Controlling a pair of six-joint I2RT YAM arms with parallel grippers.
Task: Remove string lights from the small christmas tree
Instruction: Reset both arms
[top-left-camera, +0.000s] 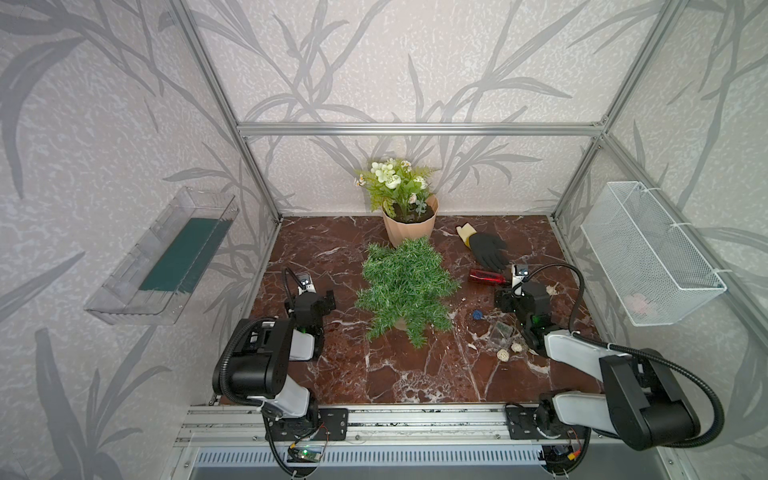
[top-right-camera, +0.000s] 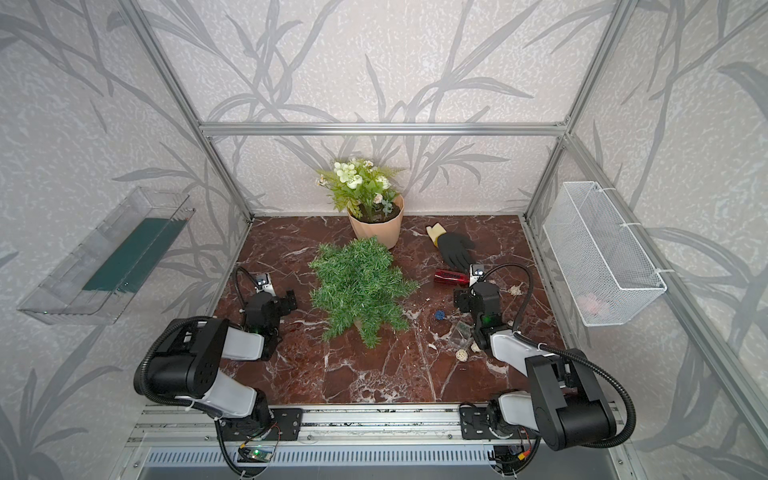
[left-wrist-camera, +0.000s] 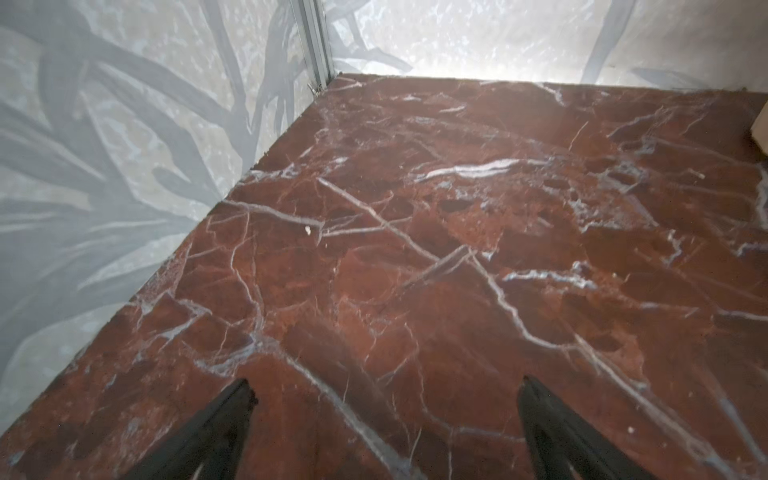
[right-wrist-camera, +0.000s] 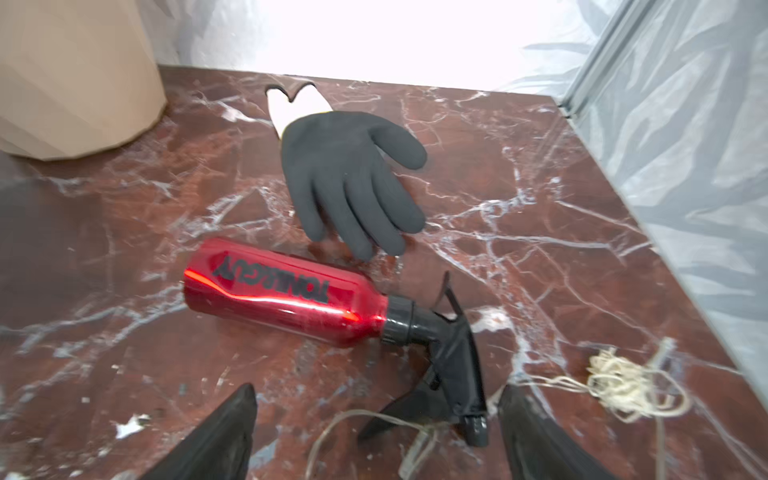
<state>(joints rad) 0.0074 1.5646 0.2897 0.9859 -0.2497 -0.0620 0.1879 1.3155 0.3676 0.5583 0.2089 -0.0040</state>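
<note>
A clear plastic tray (top-left-camera: 124, 291) hangs on the left wall, with a dark green pad lying in it. It is probably parked there to stay off the work surface.

The left gripper (left-wrist-camera: 386, 384) hovers low over bare red marble table (left-wrist-camera: 415, 208). Its jaws are spread wide and hold nothing, and it seems to be waiting clear of the work.

At the centre stands the small christmas tree (top-left-camera: 405, 286), dark green and bushy. In both top views I can see no wire or balls on its branches. Just behind it, a flowering plant sits in a beige pot (top-left-camera: 409, 232).

Right of the tree, apart from it, the string lights (top-left-camera: 503, 354) lie loose on the table. I can see cream wicker balls, one blue ball, a clear battery box and pale wire. They look laid down there after coming off, so the task seems close to done.

Further back lies a red spray bottle (right-wrist-camera: 286, 295) on its side. Its black lettering is upside down and blurred, and appears to read TONI&GUY. A black glove (right-wrist-camera: 345, 178) with a pale cuff lies flat beyond it.

The right gripper (right-wrist-camera: 376, 390) hangs over the wire, by the bottle's trigger. Its jaws stand wide apart and grip nothing, and the wire rests slack on the table below them.

A white wire basket (top-left-camera: 648, 253) hangs on the right wall with something pale pink inside, too faint to name. No other writing is legible.
</note>
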